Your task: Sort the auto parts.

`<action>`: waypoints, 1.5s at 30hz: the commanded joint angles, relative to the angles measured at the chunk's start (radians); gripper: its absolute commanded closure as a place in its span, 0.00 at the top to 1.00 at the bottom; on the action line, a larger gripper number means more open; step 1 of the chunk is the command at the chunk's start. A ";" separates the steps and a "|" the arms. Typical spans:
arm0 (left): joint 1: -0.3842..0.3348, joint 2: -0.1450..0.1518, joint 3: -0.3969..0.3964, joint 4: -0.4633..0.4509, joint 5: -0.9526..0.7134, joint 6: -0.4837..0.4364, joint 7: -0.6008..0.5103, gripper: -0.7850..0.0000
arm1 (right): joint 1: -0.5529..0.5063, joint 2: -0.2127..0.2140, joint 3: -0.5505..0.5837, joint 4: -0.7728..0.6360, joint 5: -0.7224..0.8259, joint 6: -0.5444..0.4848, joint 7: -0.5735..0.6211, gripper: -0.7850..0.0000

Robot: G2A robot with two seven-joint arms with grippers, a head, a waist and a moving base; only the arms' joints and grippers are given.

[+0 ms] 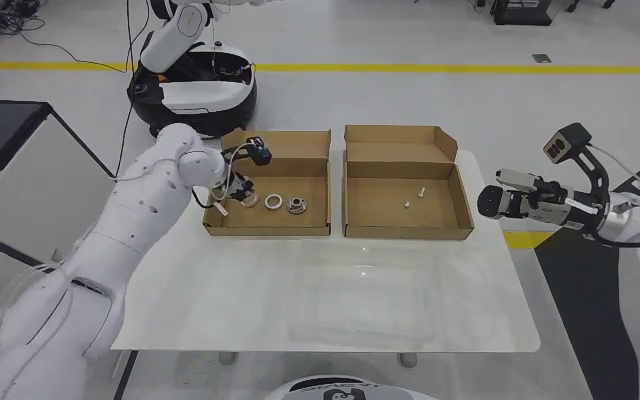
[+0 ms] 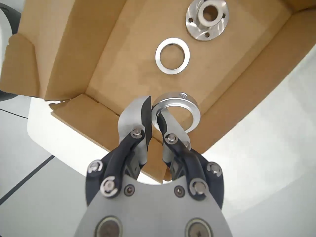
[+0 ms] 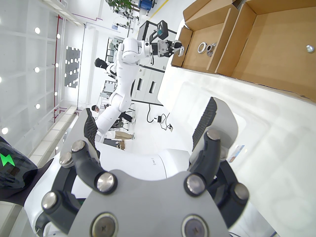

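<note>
My left gripper (image 2: 154, 118) is shut on the rim of a thick metal collar ring (image 2: 182, 104), one finger inside it and one outside, over the near left corner of the left cardboard box (image 1: 268, 225). On that box's floor lie a flat metal ring (image 2: 172, 55) and a round flange (image 2: 207, 18). In the top view this gripper (image 1: 238, 190) is beside the flat ring (image 1: 273, 201) and flange (image 1: 297, 205). The right box (image 1: 408, 228) holds two small bolts (image 1: 421, 190). My right gripper (image 3: 148, 122) stands open and empty, off the table's right edge (image 1: 490, 200).
A clear plastic tray (image 1: 370, 300) lies on the white table (image 1: 200, 310) in front of the boxes. Both boxes have raised flaps at the back. Another robot base (image 1: 195, 95) stands on the floor behind the table.
</note>
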 commanded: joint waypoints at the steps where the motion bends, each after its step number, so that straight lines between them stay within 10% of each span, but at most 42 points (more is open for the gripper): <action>1: -0.022 -0.015 0.040 0.043 0.015 -0.012 0.012 0.00 | 0.000 0.000 0.000 0.000 0.000 0.000 0.000 1.00; 16: -0.081 -0.130 0.204 0.286 0.190 -0.014 0.212 0.00 | 0.000 0.000 0.000 0.000 0.000 0.000 0.000 1.00; 18: -0.087 -0.141 0.212 0.307 0.196 -0.018 0.216 0.30 | 0.000 0.000 0.000 0.000 0.000 0.000 0.000 1.00; 19: -0.089 -0.146 0.215 0.318 0.196 -0.019 0.216 0.78 | 0.000 0.000 0.000 0.000 0.000 0.000 0.000 1.00; 20: -0.092 -0.150 0.216 0.328 0.194 -0.021 0.218 1.00 | 0.000 0.000 0.000 0.000 0.000 0.000 0.000 1.00; 34: -0.144 -0.146 0.163 0.314 0.190 -0.038 0.251 1.00 | 0.000 0.000 0.000 0.000 0.000 0.000 0.000 1.00; 45: -0.015 -0.015 -0.073 -0.106 -0.011 -0.112 0.176 1.00 | 0.000 0.000 0.000 0.000 0.000 0.000 0.000 1.00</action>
